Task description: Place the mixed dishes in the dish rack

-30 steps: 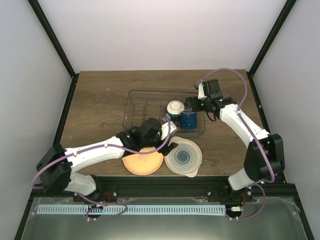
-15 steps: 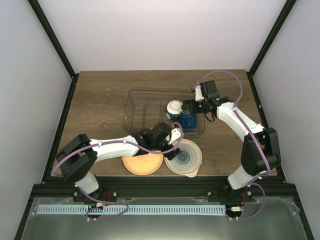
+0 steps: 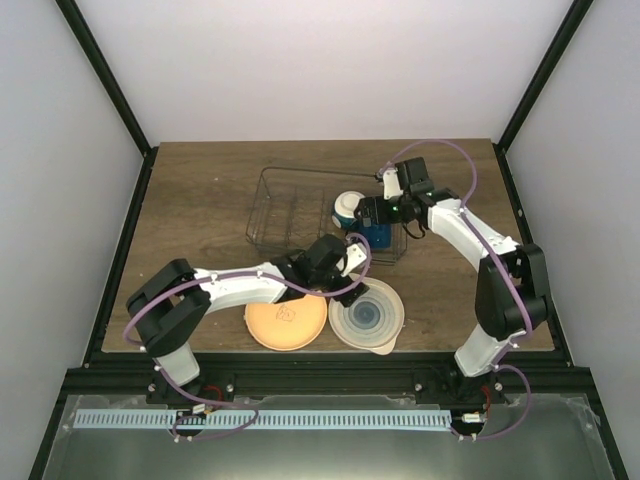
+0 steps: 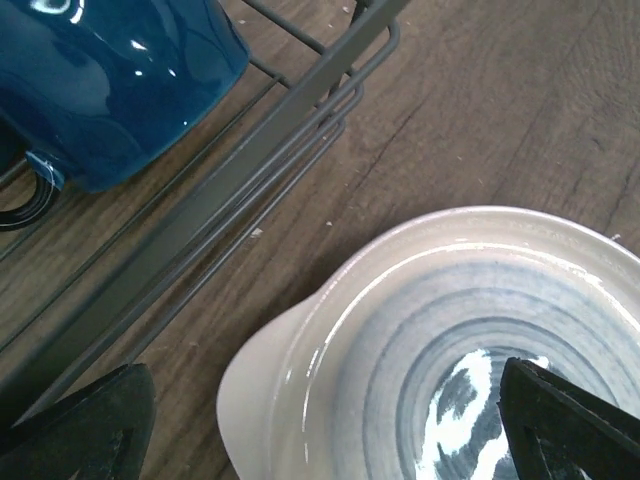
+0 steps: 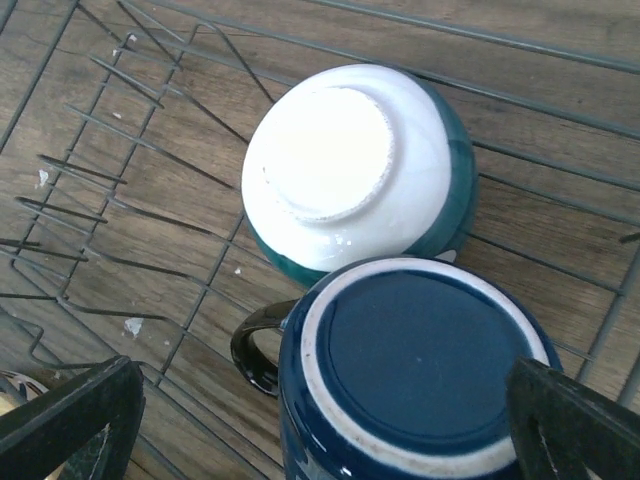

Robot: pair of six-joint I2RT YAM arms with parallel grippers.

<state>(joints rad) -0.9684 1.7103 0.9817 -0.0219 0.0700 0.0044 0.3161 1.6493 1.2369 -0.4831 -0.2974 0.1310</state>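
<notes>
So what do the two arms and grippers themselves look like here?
The left arm and right arm match: white tubular links, black joint housings, a thin purple cable looping alongside. The left gripper and right gripper are black, with wedge-shaped fingertips.

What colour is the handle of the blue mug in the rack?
The handle is black, on the dark blue mug; the right wrist view shows it best.

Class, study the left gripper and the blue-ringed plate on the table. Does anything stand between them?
Nothing visible does. The left gripper hovers open right over the blue-ringed plate, with only bare plate between its fingers. The dish rack wall and the blue mug inside it sit off to one side, out of the path.
</notes>
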